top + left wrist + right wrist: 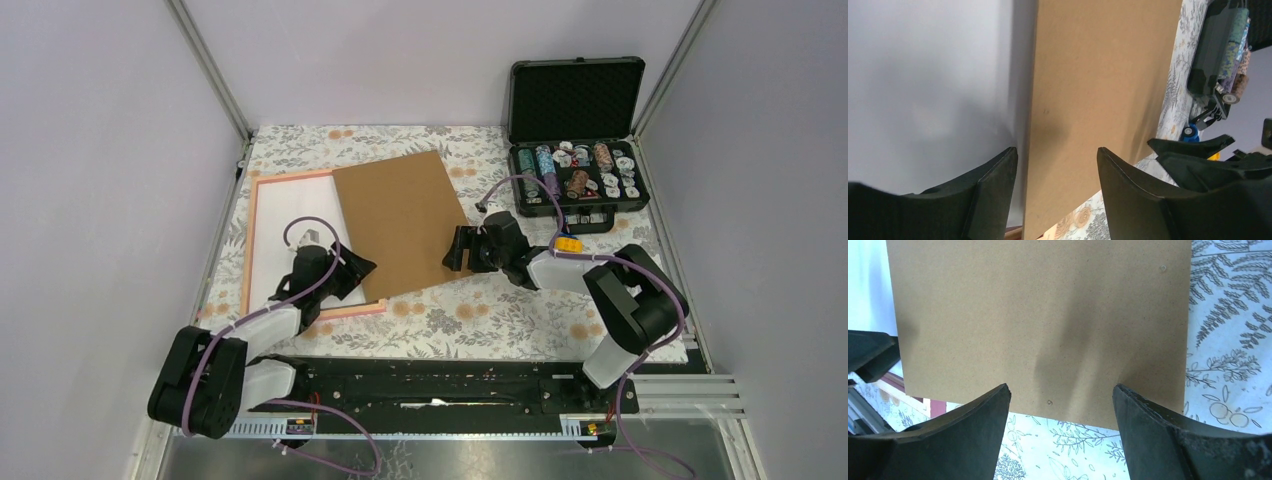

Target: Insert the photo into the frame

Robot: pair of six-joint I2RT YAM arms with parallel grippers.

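Note:
The frame (247, 250), pink-edged, lies flat at the left of the table. The photo (295, 215) lies inside it with its white back up. A brown backing board (400, 220) lies askew over the frame's right part. My left gripper (345, 272) hovers low over the board's near-left edge; in the left wrist view it (1057, 150) is open, with the board (1098, 75) edge and the photo (923, 90) between its fingers. My right gripper (458, 250) faces the board's right edge and is open (1062, 387), with the board (1038, 315) just ahead of its tips.
An open black case (575, 170) with several poker chips stands at the back right. A floral cloth (480, 320) covers the table. Metal posts and pale walls close in the sides. The arms' black base rail (450, 385) runs along the near edge.

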